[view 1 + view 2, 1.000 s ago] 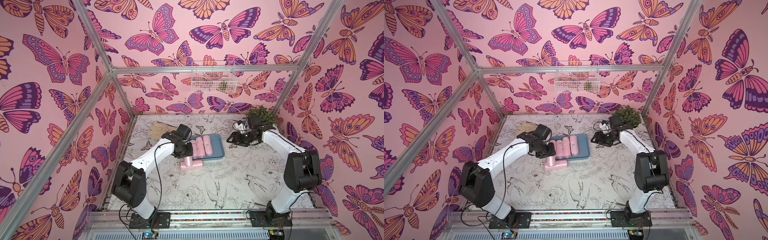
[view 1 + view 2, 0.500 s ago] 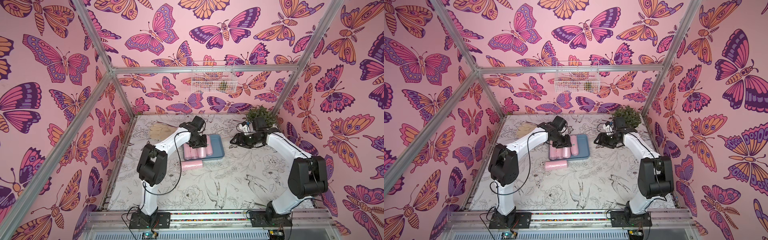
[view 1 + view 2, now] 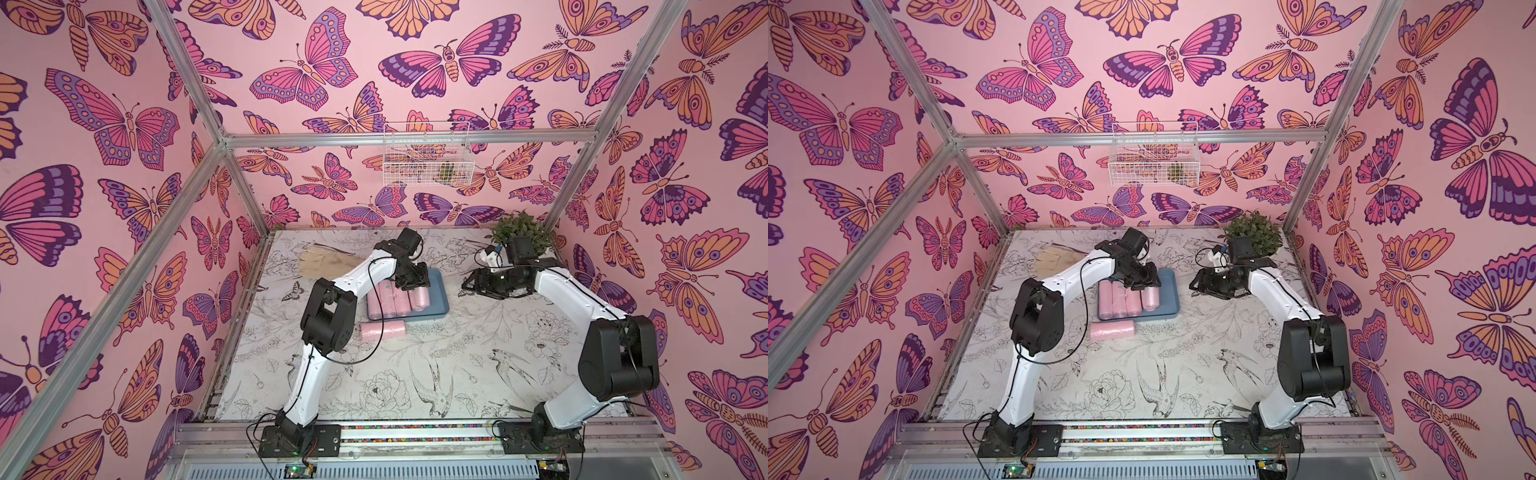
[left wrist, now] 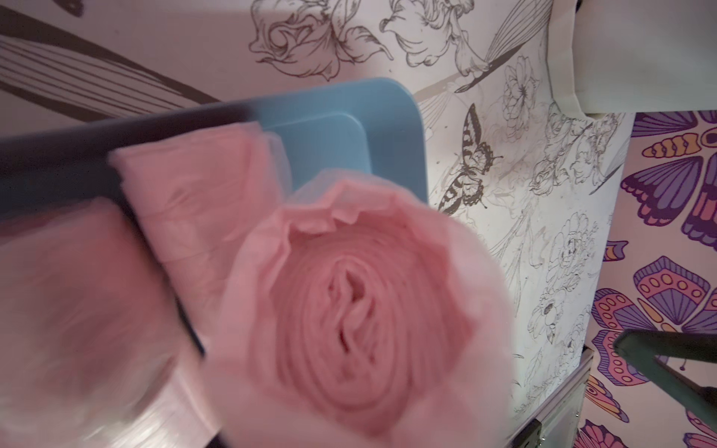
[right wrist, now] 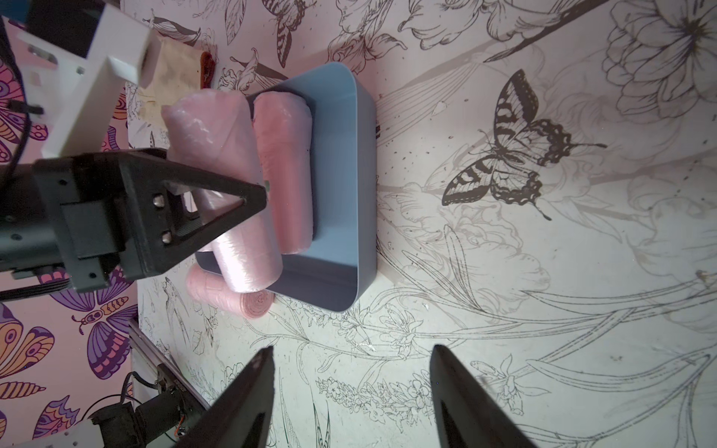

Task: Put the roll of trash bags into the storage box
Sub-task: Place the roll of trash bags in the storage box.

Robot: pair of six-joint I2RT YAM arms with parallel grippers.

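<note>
Over the storage box [image 5: 361, 194], my left gripper [image 5: 217, 194] is clamped on a pink roll of trash bags [image 5: 229, 186]. The black finger [image 5: 232, 201] presses into the roll's side. The roll is tilted above the box, and its lower end covers the rim on the 6 o'clock side. I cannot tell whether it touches what lies under it. The left wrist view is filled by the roll's wound end [image 4: 368, 310], with a corner of the blue box [image 4: 388, 128] behind it.

Inside the box, other pink rolls [image 3: 384, 301] lie side by side, lengthwise from 12 to 6 o'clock, from the 9 o'clock side past the middle. Only a strip of the floor along the 3 o'clock side is bare.

Just outside the rim at 7 o'clock, a loose roll [image 3: 382, 331] lies crosswise on the table [image 3: 436, 374].

At 3 o'clock from the box and apart from it, my right gripper [image 5: 349, 349] hovers low with its jaws apart and nothing between them.

A plant [image 3: 521, 230] stands in the table's 1 o'clock corner. A wire basket [image 3: 426, 158] hangs on the back wall at 12 o'clock.
</note>
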